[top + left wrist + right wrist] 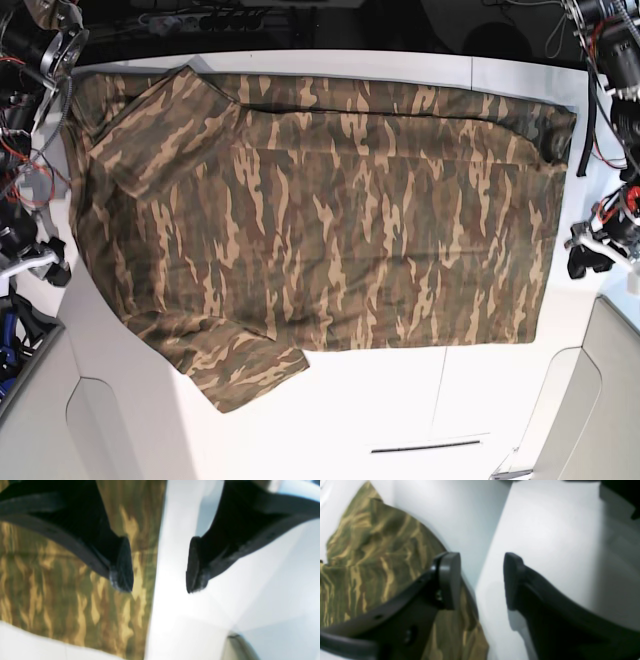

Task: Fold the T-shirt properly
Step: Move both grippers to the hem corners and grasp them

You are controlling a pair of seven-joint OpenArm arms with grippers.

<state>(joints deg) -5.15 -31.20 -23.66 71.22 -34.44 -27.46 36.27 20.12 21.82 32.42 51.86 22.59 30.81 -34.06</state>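
Observation:
The camouflage T-shirt (320, 220) lies spread flat on the white table (380, 400), with its sleeves toward the left of the base view. My left gripper (158, 566) hovers open over the shirt's edge (75, 600); one finger is above the cloth, the other above bare table, and nothing is between them. In the base view this left gripper (583, 250) sits just off the shirt's right edge. My right gripper (481, 580) is open too and holds nothing, with the T-shirt (370, 555) under and beside its left finger.
Cables and arm parts (30, 120) crowd the left edge of the base view, and more wiring (605, 60) hangs at the right. Table panel seams and a dark slot (425, 446) run along the front. A grey rounded edge (237, 647) shows low in the left wrist view.

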